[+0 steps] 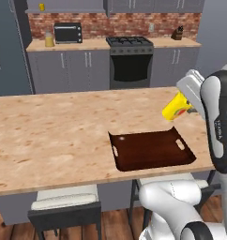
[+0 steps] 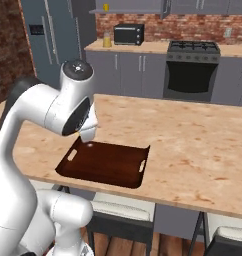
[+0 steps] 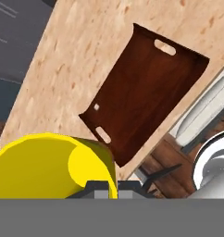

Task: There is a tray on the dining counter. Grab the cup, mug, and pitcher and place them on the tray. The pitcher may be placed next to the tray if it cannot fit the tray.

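Note:
My gripper (image 1: 187, 110) is shut on the cup (image 1: 175, 108), a bright yellow tumbler with a red-orange picture, held tilted in the air over the dining counter (image 1: 54, 126), just beyond the right end of the tray (image 1: 150, 150). In the hand view the cup (image 3: 49, 166) bulks at the lower left against my gripper (image 3: 107, 188), and the dark brown tray (image 3: 146, 92) lies bare below. On the far kitchen counter the pitcher (image 1: 49, 39) stands beside the microwave. Up on the wall shelf sits the small yellow mug (image 1: 41, 6).
Stools (image 1: 64, 199) are tucked under the near edge of the dining counter. A black microwave (image 1: 68, 33), a stove (image 1: 130, 58) and a knife block (image 1: 178, 33) line the brick-backed wall. My own arm (image 2: 58, 107) rises over the tray's left end in the right base view.

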